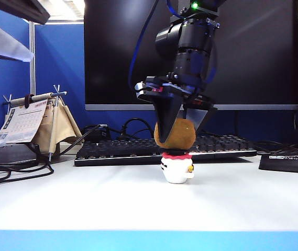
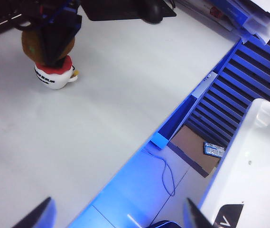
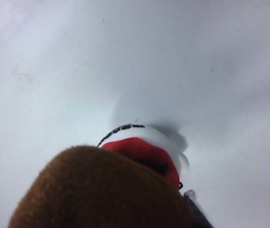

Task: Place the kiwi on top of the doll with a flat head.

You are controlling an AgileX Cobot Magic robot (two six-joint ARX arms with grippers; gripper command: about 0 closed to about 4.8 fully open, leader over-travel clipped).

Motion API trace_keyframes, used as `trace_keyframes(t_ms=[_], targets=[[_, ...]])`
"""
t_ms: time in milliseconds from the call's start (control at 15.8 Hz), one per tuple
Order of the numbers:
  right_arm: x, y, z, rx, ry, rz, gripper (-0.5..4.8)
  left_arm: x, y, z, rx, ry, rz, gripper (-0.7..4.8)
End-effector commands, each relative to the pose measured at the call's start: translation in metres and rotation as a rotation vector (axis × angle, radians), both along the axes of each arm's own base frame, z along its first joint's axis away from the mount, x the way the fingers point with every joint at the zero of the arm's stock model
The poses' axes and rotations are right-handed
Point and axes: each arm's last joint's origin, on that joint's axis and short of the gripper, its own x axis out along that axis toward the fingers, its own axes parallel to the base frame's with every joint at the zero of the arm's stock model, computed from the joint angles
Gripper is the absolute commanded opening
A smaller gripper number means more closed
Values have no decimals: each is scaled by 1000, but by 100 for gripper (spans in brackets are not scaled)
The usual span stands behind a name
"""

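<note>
My right gripper (image 1: 178,136) comes down from above and is shut on the brown fuzzy kiwi (image 1: 175,134), one dark finger on each side. The kiwi sits directly over the doll with a flat head (image 1: 177,169), a small white figure with a black top and red frill. The fruit's underside is at the flat top; I cannot tell whether it rests there. The bottom of the right wrist view is taken up by the kiwi (image 3: 101,190), with the doll (image 3: 142,145) just beyond it. My left gripper (image 2: 117,218) hangs open and empty near the table's front edge, far from the doll (image 2: 55,76).
A black keyboard (image 1: 117,150) lies behind the doll, below a large dark monitor (image 1: 112,52). A desk calendar stand (image 1: 31,123) and loose cables (image 1: 12,170) are at the left, a black mat (image 1: 290,159) at the right. The table's blue edge (image 2: 172,128) drops to the floor.
</note>
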Motion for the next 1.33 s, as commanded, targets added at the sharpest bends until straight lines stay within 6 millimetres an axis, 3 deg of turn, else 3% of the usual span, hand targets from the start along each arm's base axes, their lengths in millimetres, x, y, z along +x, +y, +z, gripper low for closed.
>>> trace_keyframes(t_ms=[63,317,697,760,887,1014,1331], targets=[[-2,0,1,-6,8,-1,329,1,0,2,-6,-18,19,350],[-2,0,1,-8,11,-1,432,1,0,3,-12,-25,19,350],[-1,1,2,1,-2,1,437,1,0,3,-9,-27,18,350],[-2,1,4,3,-8,1,479,1,0,3,-9,-27,18,350],[-3,0,10,9,-23,0,479,1,0,2,-9,-26,18,350],[-8,-3,26,16,-76,-3,479,1,0,3,-9,-27,17,350],[-38,-21,95,112,-239,-8,479,4,2,3,20,-67,120,349]])
